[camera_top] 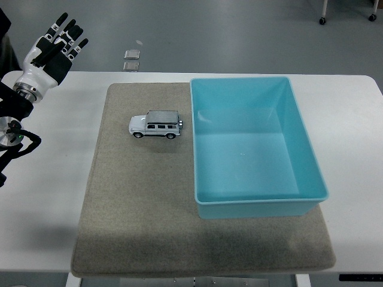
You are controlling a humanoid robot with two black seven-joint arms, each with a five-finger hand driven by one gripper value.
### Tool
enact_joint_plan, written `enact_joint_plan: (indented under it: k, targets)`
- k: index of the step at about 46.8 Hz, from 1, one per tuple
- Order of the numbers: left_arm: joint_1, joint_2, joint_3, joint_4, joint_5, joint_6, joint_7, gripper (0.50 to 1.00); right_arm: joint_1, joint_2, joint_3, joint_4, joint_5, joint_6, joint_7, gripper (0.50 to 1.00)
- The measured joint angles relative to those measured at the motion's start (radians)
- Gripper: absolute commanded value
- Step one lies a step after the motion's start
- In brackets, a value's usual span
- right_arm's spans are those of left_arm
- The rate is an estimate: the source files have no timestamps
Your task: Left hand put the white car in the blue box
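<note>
A small white toy car stands on its wheels on the grey mat, nose to the left, just left of the blue box. The box is open-topped and holds nothing. My left hand is raised over the table's far left corner, fingers spread and holding nothing, well to the upper left of the car. My right hand is not in view.
The mat covers the middle of the white table, and the box rests on its right half. A dark sleeve of a person shows at the top left edge. Two small floor plates lie beyond the table.
</note>
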Motion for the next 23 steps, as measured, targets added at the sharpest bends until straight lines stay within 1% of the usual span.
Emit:
enact_joint_plan:
  k: [11, 19, 23]
  targets:
    - [-0.008, -0.003, -0.003, 0.047, -0.002, -0.002, -0.001, 0.999, 0.0, 0.0, 0.0, 0.0, 0.0, 0.0, 0.0, 0.936]
    - [-0.008, -0.004, -0.003, 0.055, -0.002, -0.003, -0.002, 0.999, 0.0, 0.0, 0.0, 0.0, 0.0, 0.0, 0.0, 0.936]
    - [-0.004, -0.004, -0.003, 0.055, -0.002, -0.004, -0.017, 0.996, 0.0, 0.0, 0.0, 0.0, 0.0, 0.0, 0.0, 0.936]
